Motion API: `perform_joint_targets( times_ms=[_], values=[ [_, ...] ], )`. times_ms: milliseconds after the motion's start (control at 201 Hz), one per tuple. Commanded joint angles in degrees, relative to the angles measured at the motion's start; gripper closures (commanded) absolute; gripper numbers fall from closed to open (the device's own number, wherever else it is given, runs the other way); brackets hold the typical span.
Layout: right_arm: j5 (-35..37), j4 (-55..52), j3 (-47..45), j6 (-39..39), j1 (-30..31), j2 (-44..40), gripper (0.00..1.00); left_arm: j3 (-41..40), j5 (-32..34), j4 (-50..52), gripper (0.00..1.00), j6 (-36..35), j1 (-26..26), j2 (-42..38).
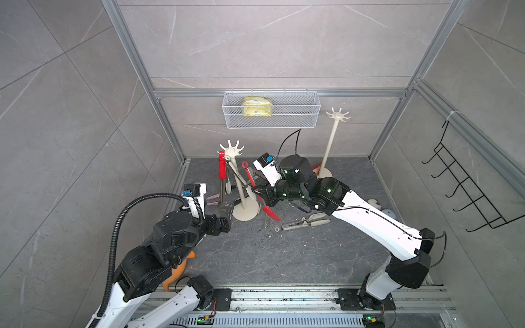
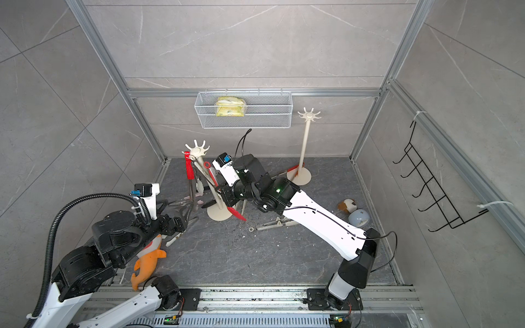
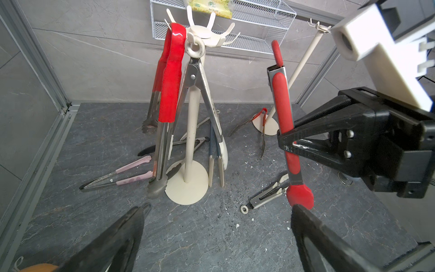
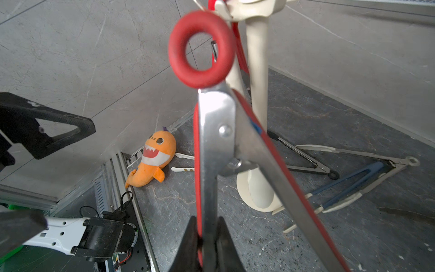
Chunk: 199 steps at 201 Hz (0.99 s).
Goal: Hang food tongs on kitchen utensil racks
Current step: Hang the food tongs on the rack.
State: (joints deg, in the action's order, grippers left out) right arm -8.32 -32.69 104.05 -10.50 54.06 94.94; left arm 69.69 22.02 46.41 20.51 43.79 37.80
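Left fingers (image 3: 117, 237): spread wide and holding nothing, high over the dark grey stone table (image 1: 255, 255), near the pole of the near rack. Hazard: a forward move would shove that pole.
Pink-tipped steel tongs (image 3: 131, 167): lying loose on the table beside the base. Hazard: a shifting base could ride onto them.
Near rack (image 3: 204, 35): a cream pole stand with a crown of hooks on a round foot. It looks free-standing. Red-sleeved steel tongs (image 3: 170, 82) and cream-ringed steel tongs (image 3: 207, 99) hang from it. Hazard: a sideways push at the crown could tip it or shake both pairs off.
Red-handled steel tongs (image 3: 282, 106): the task item, clear of the table with the ring end up and the red tip down, just right of the near rack. Its red ring (image 4: 201, 49) is near the crown and on no hook. Hazard: the hooks are slim and the ring hole is small. If the ring only leans on a prong, release would drop the tongs.
Right fingers (image 3: 324, 115): narrow, pinching one arm of the red-handled tongs. The other arm splays free. Hazard: the free arm could snag the pole or the hung pairs, and the smooth arm could pivot in the grip.
Cream-tipped steel tongs (image 1: 301, 224): loose on the table below the right arm.
Far rack (image 1: 338, 115): a taller cream stand with bare hooks. Hazard: the right arm stands near its pole and could strike it on a swing.
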Motion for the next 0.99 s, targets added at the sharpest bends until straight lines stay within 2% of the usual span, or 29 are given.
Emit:
perform_joint_targets(
  times_ms=[0, 622, 986],
  values=[
    [0.32, 2.15, 3.11, 0.31, 0.51, 0.93, 1.0, 1.46, -0.8, -1.24, 0.01, -1.3, 0.21, 0.34],
    [1.08, 0.84, 9.67, 0.04, 1.18, 6.85, 1.0, 1.51, 0.92, -1.31, 0.01, -1.55, 0.23, -0.97],
    [3.02, -0.19, 12.57, 0.22, 1.18, 9.3, 1.0, 0.98, -0.23, -1.24, 0.01, -0.11, 0.18, -0.95]
  ],
)
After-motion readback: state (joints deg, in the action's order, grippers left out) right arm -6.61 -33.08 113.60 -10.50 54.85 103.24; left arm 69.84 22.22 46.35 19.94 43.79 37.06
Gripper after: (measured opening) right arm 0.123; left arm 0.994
